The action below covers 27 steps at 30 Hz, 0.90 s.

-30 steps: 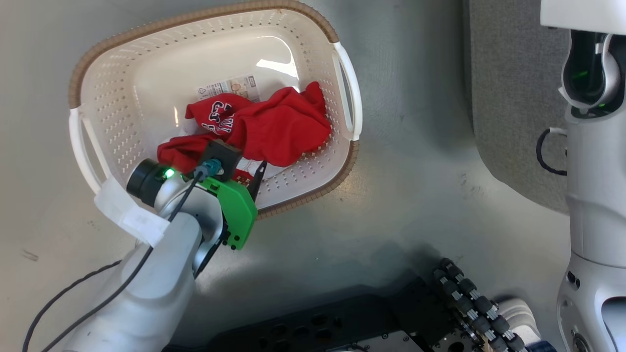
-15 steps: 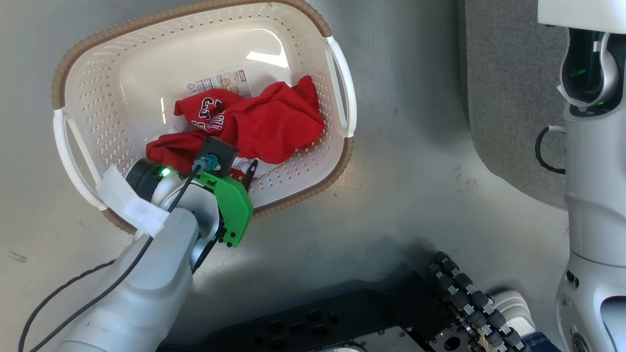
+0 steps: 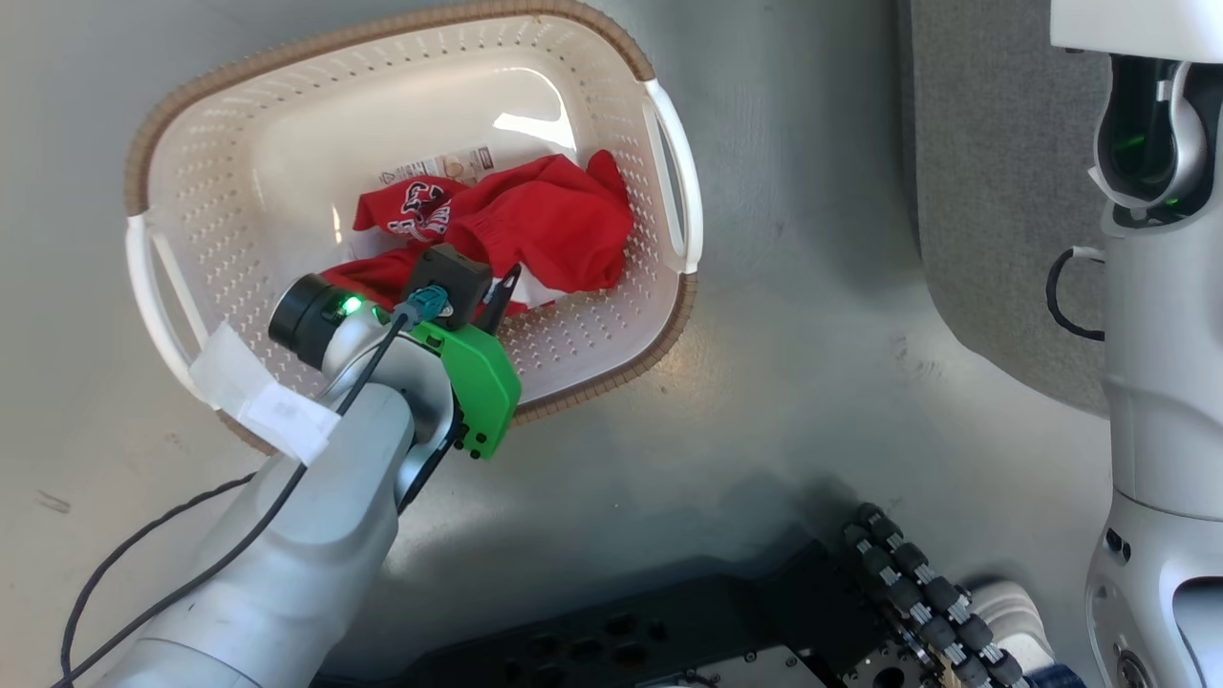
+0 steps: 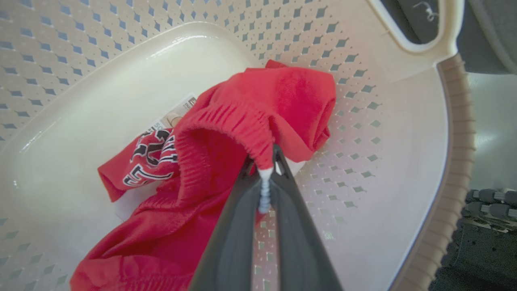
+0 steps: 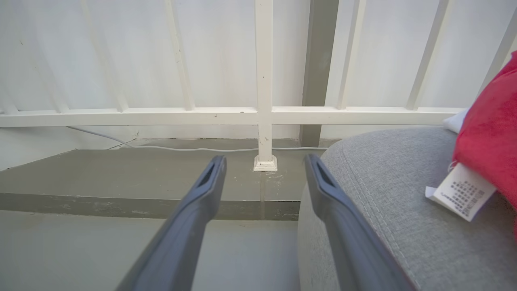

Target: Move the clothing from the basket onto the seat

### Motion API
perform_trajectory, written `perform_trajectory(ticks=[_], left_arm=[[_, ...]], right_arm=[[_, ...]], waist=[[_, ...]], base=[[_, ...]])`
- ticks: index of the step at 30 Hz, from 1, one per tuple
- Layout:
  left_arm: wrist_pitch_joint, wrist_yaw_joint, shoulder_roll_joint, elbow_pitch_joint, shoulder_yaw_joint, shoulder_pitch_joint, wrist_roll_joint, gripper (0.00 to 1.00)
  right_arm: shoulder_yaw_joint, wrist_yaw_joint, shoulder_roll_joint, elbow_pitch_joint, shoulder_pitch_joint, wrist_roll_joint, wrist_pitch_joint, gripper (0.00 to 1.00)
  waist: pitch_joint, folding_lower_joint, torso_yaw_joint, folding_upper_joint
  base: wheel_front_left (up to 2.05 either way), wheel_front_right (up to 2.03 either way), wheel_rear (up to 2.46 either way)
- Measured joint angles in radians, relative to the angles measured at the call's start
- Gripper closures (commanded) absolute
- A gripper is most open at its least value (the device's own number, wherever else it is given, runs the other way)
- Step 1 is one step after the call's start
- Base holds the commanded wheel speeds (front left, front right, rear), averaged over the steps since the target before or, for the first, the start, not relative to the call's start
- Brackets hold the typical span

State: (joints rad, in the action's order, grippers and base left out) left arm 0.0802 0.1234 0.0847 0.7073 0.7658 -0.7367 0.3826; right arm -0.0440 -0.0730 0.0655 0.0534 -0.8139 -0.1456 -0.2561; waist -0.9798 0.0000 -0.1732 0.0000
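The cream perforated basket [image 3: 220,191] with its brown rim stands on the grey floor. Red clothing [image 3: 545,225] with a white printed logo lies bunched in its right half, over the paper label. My left gripper [image 3: 506,287] reaches into the basket; in the left wrist view the left gripper [image 4: 264,161] is shut on the ribbed red edge of the clothing [image 4: 291,101], a white cord caught between its fingers. My right gripper [image 5: 264,161] hangs open beside the grey seat [image 5: 383,194], holding nothing. Another red garment [image 5: 490,121] with a white tag rests on that seat.
The seat [image 3: 994,191] rises at the right of the head view, behind my pale right arm [image 3: 1156,315]. My black base with rollers [image 3: 917,592] fills the bottom. A white railing [image 5: 262,113] and a low grey step stand beyond the right gripper.
The head camera has shifted slightly. My left gripper has gone further into the basket, and the red fabric has bunched up at its fingertips.
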Motion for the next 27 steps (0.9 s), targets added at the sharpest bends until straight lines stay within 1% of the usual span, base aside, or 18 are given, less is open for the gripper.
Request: perform_trajectory(ticks=[3, 9, 13, 17, 27], left_arm=[[0.028, 0.0, -0.002, -0.002, 0.013, -0.003, 0.027, 1.0], [0.089, 0.0, -0.006, -0.011, 0.028, -0.014, 0.043, 1.0], [0.13, 0.0, -0.006, -0.024, 0.025, -0.034, 0.046, 1.0], [0.141, 0.0, -0.006, -0.036, 0.023, -0.046, 0.049, 1.0], [0.16, 0.001, -0.006, -0.066, -0.002, -0.094, 0.058, 1.0]], right_arm=[[0.0, 0.0, 0.0, 0.011, 0.002, 0.013, 0.0, 0.0], [0.0, -0.006, 0.0, 0.035, 0.014, 0.024, 0.0, 0.0], [0.002, -0.006, 0.0, 0.056, 0.05, 0.027, 0.0, 0.0], [0.006, -0.006, 0.0, 0.073, 0.072, 0.032, 0.0, 0.0], [0.013, -0.011, 0.004, 0.13, 0.157, 0.037, 0.0, 0.0]], waist=[[0.017, 0.0, 0.006, 0.0], [0.064, 0.0, 0.021, 0.0], [0.104, 0.0, 0.034, 0.0], [0.137, 0.0, 0.046, 0.0], [0.263, 0.0, 0.094, 0.0]], base=[[0.0, 0.0, 0.0], [0.0, 0.0, 0.0], [0.0, 0.0, 0.0], [0.0, 0.0, 0.0], [0.0, 0.0, 0.0]])
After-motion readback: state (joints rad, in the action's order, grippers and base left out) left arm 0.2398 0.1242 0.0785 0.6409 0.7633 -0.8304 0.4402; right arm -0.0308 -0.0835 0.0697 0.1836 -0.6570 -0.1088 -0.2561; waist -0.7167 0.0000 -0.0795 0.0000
